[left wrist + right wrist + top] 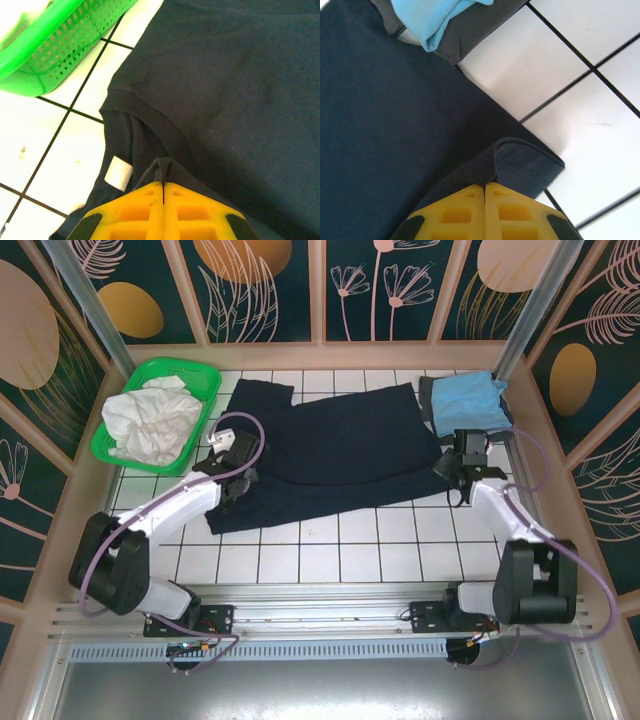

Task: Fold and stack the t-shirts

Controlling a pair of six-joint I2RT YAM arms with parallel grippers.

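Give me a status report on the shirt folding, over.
Left gripper shut on navy shirt by the collar; right gripper shut on its hem corner. Shirt spread out, unfolded. Green basket off left, not touching.

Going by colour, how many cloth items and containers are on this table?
Navy t-shirt: 1
Light blue shirt: 1
Dark grey shirt: 1
White cloth heap: 1
Green basket: 1
Total: 5

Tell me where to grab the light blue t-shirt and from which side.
Probably its rounded folded edge facing the navy t-shirt, approached from that side. The light blue t-shirt lies folded on the dark grey t-shirt, and that edge bulges, so a finger could slip under.
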